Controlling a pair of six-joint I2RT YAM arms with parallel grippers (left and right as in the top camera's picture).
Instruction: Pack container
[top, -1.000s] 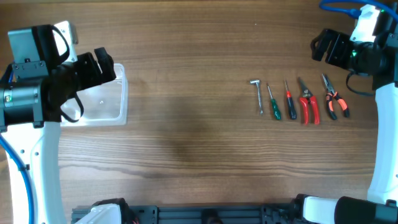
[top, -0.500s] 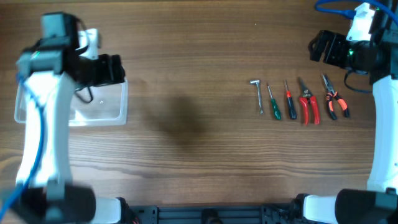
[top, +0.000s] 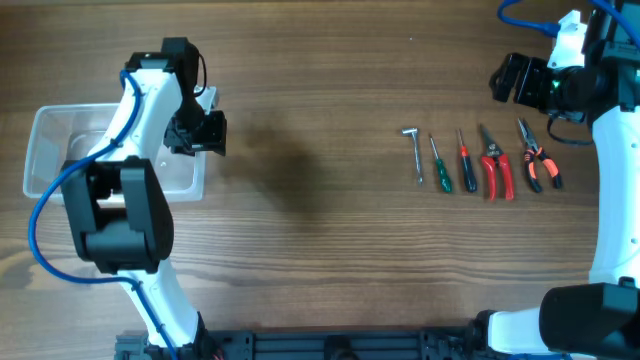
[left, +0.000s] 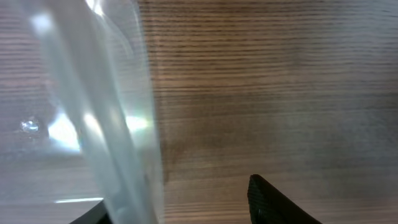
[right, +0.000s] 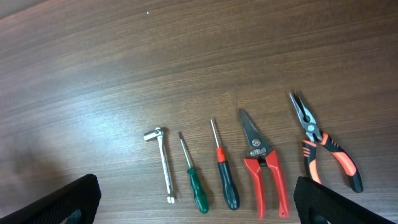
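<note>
The container (top: 60, 150) is a clear plastic tub at the table's left, and nothing shows inside it. My left gripper (top: 205, 132) is open at the tub's right wall. In the left wrist view the wall (left: 121, 143) passes between the two fingers of the left gripper (left: 174, 199), which does not close on it. My right gripper (top: 512, 78) is open and empty, held high at the far right. In the right wrist view the right gripper (right: 196, 180) looks down on the row of hand tools.
A row of tools lies right of centre: a silver L-shaped wrench (top: 415, 152), a green screwdriver (top: 440, 172), a black-and-red screwdriver (top: 466, 168), red snips (top: 496, 170) and orange-black pliers (top: 538, 162). Bare wood lies between the tub and the tools.
My left arm has come down from above the tub, and the gripper now sits at its right wall. My right gripper has shifted slightly left.
</note>
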